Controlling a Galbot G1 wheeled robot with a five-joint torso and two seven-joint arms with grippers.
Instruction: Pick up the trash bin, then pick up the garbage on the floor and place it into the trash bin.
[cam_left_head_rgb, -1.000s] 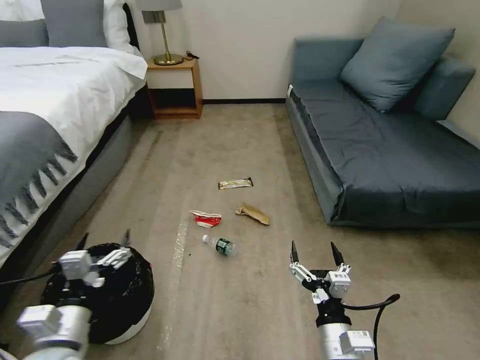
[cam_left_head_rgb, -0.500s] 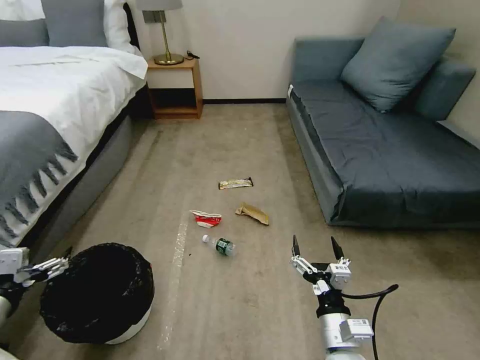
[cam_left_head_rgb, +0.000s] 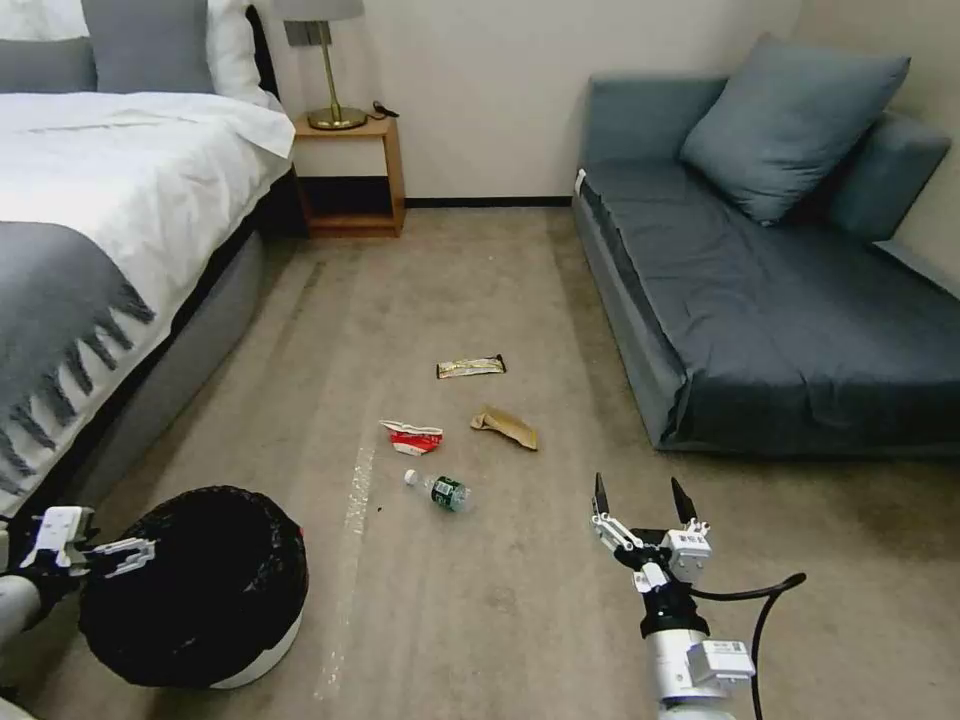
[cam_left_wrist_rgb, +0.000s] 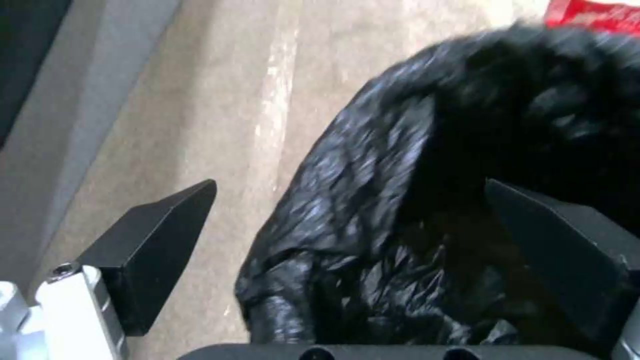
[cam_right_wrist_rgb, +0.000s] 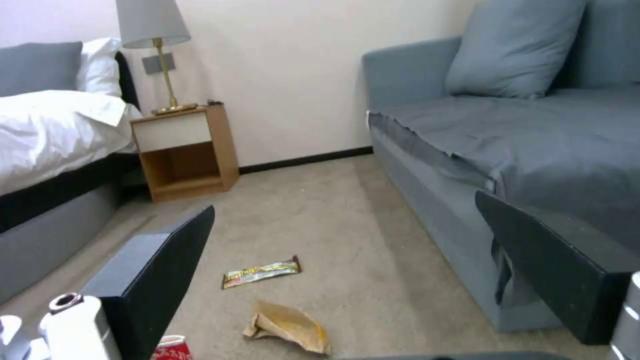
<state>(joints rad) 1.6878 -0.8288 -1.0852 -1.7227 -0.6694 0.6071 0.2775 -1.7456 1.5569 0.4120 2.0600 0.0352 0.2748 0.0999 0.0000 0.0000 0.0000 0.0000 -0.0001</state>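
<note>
Apparently trash bin (cam_left_wrist_rgb: 427, 210) rim sits btwn open left gripper (cam_left_wrist_rgb: 350, 250) jaws.

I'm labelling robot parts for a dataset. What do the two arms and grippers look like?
Both arms are silver-grey cylinders with white blocks. The right gripper has two pointed black fingers on white linkages, a small printed tag and a looping black cable. The left gripper has the same white linkage and black wedge fingers.

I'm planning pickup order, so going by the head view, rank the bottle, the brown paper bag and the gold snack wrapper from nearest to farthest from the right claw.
1. Bottle, on the carpet left of the right claw.
2. Brown paper bag, ahead and slightly left.
3. Snack wrapper, farthest, toward the nightstand.
</note>
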